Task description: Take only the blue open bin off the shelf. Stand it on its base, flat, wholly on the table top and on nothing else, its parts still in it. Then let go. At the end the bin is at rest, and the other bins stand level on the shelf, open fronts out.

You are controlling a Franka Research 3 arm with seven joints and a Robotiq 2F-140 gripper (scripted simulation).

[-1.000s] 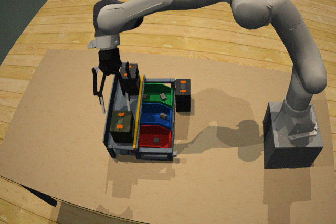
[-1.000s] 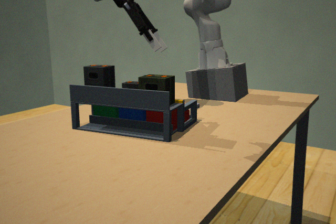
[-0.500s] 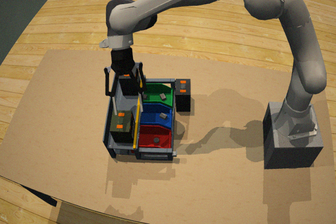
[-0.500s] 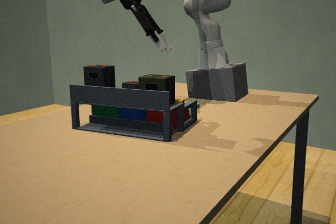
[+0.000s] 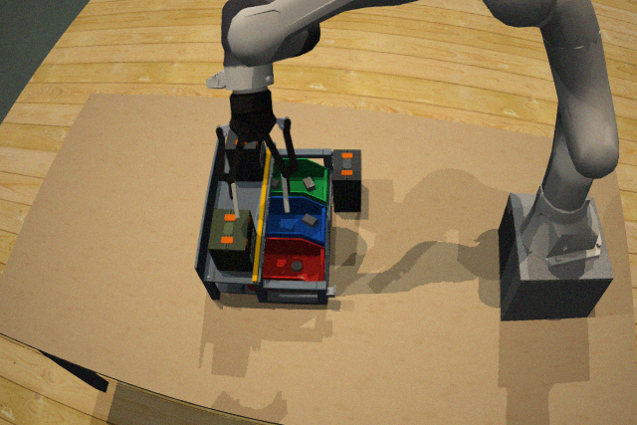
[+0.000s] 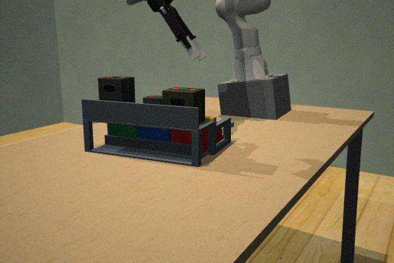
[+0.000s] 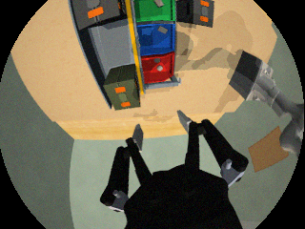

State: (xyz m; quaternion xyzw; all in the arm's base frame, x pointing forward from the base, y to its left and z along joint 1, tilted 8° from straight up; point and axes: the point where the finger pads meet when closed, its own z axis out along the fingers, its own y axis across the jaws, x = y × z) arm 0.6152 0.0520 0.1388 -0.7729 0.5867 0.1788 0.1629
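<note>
looks like we're at the approach step: pincer (image 6: 196,52) half open, holding nothing, high over the shelf (image 6: 140,114), next needs lowering onto the blue bin (image 5: 296,222).

We see plain grey-green walls (image 6: 317,15) meeting at a corner on the left of the exterior view. Below them runs a floor of pale wooden planks (image 5: 154,24). The tan surface (image 6: 127,206) stands on dark legs (image 6: 351,190), and light from above throws soft-edged shadows across it.
</note>
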